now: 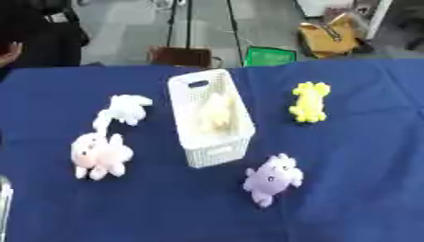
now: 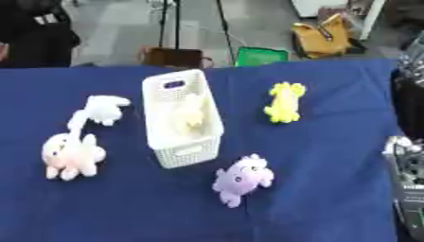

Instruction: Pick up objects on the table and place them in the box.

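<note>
On the blue tablecloth (image 1: 364, 156), a white basket (image 1: 208, 118) sits at centre holding a pale yellow toy (image 1: 217, 113). White toy (image 1: 122, 109) at nine o'clock, pink toy (image 1: 99, 156) at eight, purple toy (image 1: 271, 178) at five, yellow toy (image 1: 309, 102) at two. Right hand (image 2: 407, 160) shows at the right edge; its fingers I cannot tell.

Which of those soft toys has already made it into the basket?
Only the pale cream plush, lying inside the white basket. The white toy, pink toy, purple toy and yellow toy lie outside it on the blue cloth.
</note>
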Controlling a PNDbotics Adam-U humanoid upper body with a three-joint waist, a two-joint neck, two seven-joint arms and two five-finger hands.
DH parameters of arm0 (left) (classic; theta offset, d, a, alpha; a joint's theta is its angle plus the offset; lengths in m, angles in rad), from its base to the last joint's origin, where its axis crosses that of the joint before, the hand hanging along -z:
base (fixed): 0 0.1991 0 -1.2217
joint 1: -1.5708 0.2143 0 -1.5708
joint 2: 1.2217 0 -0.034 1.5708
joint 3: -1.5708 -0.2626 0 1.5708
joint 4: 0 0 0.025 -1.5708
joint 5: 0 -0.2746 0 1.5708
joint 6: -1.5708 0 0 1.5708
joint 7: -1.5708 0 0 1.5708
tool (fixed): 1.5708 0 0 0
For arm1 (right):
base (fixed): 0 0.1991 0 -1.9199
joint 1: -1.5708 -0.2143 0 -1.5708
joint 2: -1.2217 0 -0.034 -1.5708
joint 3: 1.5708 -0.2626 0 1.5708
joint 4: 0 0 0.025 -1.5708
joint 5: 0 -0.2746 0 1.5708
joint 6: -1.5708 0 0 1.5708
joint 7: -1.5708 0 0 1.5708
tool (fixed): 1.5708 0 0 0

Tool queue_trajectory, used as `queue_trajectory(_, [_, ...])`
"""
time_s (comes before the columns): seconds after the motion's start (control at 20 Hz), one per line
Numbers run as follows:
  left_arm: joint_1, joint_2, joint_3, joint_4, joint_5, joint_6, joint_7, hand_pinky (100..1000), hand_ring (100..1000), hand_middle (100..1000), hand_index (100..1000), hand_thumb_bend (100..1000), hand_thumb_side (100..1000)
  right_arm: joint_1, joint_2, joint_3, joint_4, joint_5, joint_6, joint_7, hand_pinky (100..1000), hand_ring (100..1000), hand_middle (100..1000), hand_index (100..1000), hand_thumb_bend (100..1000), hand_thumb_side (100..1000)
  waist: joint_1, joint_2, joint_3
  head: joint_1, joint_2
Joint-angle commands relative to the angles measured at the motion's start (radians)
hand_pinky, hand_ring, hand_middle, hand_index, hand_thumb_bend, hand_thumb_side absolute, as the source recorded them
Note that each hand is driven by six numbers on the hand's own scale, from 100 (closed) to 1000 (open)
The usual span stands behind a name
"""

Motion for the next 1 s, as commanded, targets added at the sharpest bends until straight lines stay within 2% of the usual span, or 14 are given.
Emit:
queue_trajectory(0.05, [-0.013, 0.009, 0.001, -0.018, 0.005, -0.053, 0.056, 562, 557, 660, 739, 100, 633, -0.007, -0.011, -0.003, -0.017, 0.003, -0.01, 0.0, 778, 726, 723, 780, 100, 805, -0.001, -0.015, 0.002, 0.001, -0.004])
queue_trajectory(0.1, [-0.013, 0.009, 0.001, -0.018, 0.005, -0.053, 0.056, 562, 556, 660, 739, 100, 633, -0.007, -0.011, -0.003, -0.017, 0.003, -0.009, 0.004, 780, 731, 729, 786, 100, 822, -0.001, -0.016, 0.002, 0.001, -0.004])
queue_trajectory(0.15, [-0.013, 0.009, 0.001, -0.018, 0.005, -0.053, 0.056, 562, 557, 660, 739, 100, 633, -0.006, -0.011, -0.002, -0.017, 0.004, -0.007, 0.012, 781, 740, 734, 804, 100, 876, -0.001, -0.016, 0.002, 0.0, -0.004])
queue_trajectory(0.5, [-0.013, 0.009, 0.0, -0.018, 0.006, -0.053, 0.055, 562, 556, 660, 739, 100, 633, -0.006, -0.012, -0.005, -0.017, 0.01, 0.013, 0.035, 728, 709, 700, 795, 100, 858, 0.0, -0.019, 0.001, -0.002, -0.003])
queue_trajectory(0.6, [-0.013, 0.009, 0.001, -0.018, 0.006, -0.053, 0.054, 561, 556, 660, 739, 100, 633, -0.008, -0.02, -0.006, -0.017, 0.011, 0.032, 0.045, 700, 702, 699, 799, 100, 885, -0.001, -0.02, 0.001, -0.001, -0.002])
queue_trajectory(0.65, [-0.013, 0.01, 0.001, -0.018, 0.005, -0.052, 0.054, 561, 556, 660, 739, 100, 633, -0.011, -0.034, -0.006, -0.017, 0.015, 0.047, 0.057, 686, 704, 706, 819, 100, 944, -0.001, -0.021, 0.001, 0.0, 0.0])
queue_trajectory(0.75, [-0.011, 0.011, 0.001, -0.018, 0.005, -0.052, 0.054, 561, 556, 660, 739, 100, 633, -0.025, -0.078, -0.003, -0.017, 0.029, 0.1, 0.11, 665, 704, 719, 841, 100, 957, -0.004, -0.024, 0.001, 0.0, 0.004])
queue_trajectory(0.9, [-0.009, 0.012, 0.0, -0.018, 0.005, -0.05, 0.053, 561, 556, 661, 738, 100, 633, -0.065, -0.166, 0.014, -0.017, 0.072, 0.201, 0.257, 644, 700, 723, 852, 100, 967, -0.009, -0.029, 0.0, -0.002, 0.009])
queue_trajectory(1.0, [-0.008, 0.012, -0.001, -0.018, 0.006, -0.05, 0.051, 561, 556, 661, 738, 100, 633, -0.092, -0.2, 0.025, -0.017, 0.097, 0.253, 0.353, 641, 699, 724, 855, 100, 969, -0.011, -0.031, 0.0, -0.003, 0.012])
